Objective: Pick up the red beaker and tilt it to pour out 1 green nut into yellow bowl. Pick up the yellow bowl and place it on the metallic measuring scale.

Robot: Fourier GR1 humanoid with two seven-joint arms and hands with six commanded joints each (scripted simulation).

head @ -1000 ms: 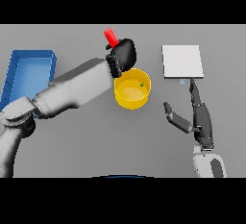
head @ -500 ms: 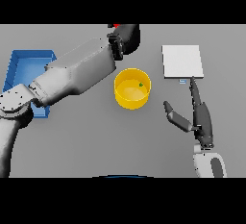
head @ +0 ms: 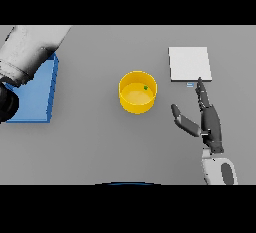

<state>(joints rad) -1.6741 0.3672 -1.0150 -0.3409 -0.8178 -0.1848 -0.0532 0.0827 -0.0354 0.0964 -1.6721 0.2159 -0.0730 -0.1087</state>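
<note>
The yellow bowl (head: 131,104) stands at the middle of the table with one small green nut (head: 145,88) inside, near its right wall. The metallic scale (head: 189,63) is a pale square plate to the bowl's upper right. My right hand (head: 210,122) rests on the table below the scale and to the right of the bowl, open, fingers straight and pointing towards the scale, thumb spread towards the bowl. Only my left forearm (head: 30,52) shows, at the upper left. The left hand and the red beaker are out of view.
A blue tray (head: 35,94) lies at the left edge of the table, partly covered by my left arm.
My left arm has swung away from above the bowl, up and to the left. Its hand and the red beaker have left the view. The right hand has not moved.
</note>
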